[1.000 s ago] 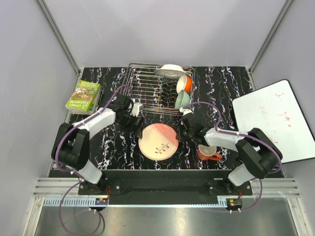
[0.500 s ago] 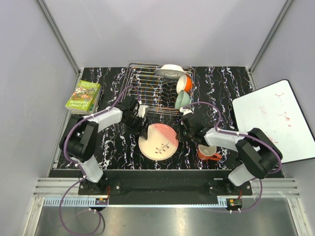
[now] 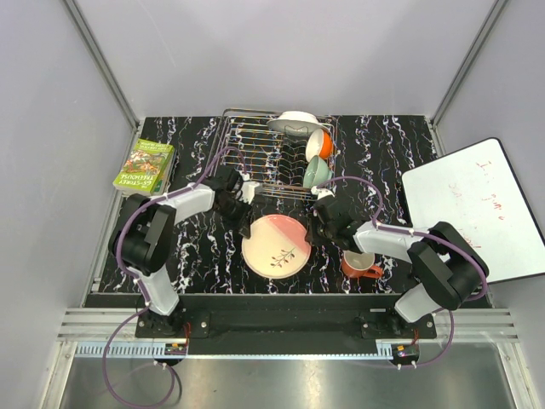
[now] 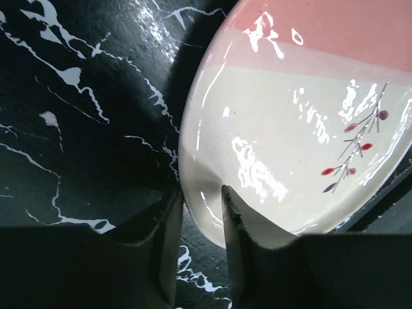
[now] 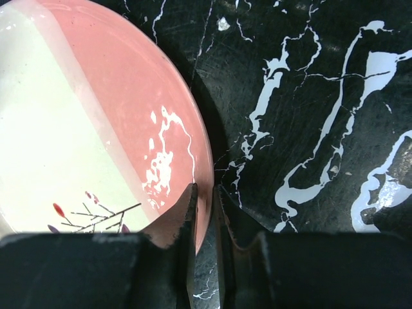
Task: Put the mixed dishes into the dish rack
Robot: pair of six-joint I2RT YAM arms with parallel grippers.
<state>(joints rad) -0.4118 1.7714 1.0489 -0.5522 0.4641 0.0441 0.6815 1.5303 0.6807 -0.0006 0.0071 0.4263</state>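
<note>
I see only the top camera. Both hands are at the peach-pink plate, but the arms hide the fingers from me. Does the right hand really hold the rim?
Observer: Yes. The right wrist camera shows the right hand closed on the pink edge of the peach-pink plate, with one finger on each face.
Operator: And the left hand?
Observer: Its wrist camera shows the left hand with one finger on each side of the cream edge. The gap is narrow, but I cannot tell whether the fingers press yet.
</note>
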